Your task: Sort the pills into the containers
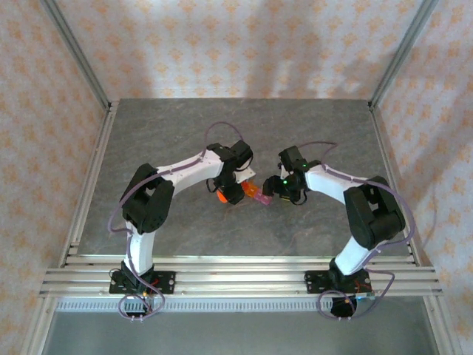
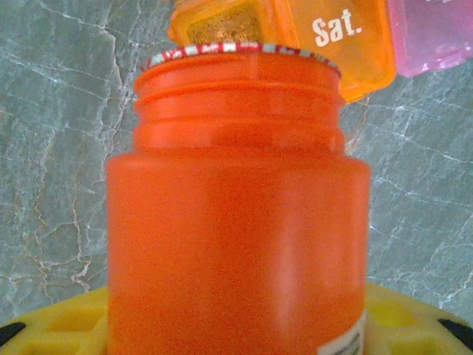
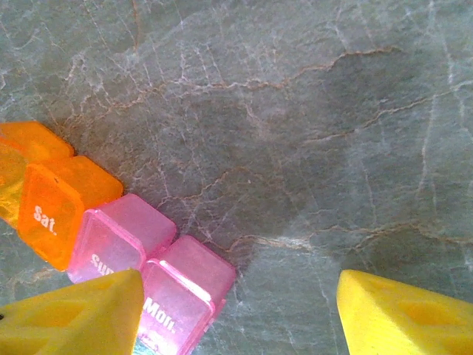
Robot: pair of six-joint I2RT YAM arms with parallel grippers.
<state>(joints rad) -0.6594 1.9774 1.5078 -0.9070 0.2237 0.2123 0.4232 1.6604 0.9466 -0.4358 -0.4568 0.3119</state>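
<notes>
The containers [image 3: 111, 237] are one flat strip of joined cells lying on the table [image 3: 332, 111]. It is just beyond the mouth of the orange bottle [image 2: 236, 222] and touches the inner side of one of the right fingers [image 3: 74, 318]. From the right wrist camera, the strip goes from orange cells, one marked "Sat.", to two pink cells, the last marked "Mon.". The first pink cell is partly under that finger. In the left wrist view the orange cell next to "Sat." looks golden and grainy inside; I cannot tell if pills are in it. The pink cells look translucent, and their content is not clear.

The right fingers stand wide apart, with the last pink cell partly between them. The left fingers [image 2: 59, 325] hold the orange bottle on both sides, its open mouth pointing at the strip.
</notes>
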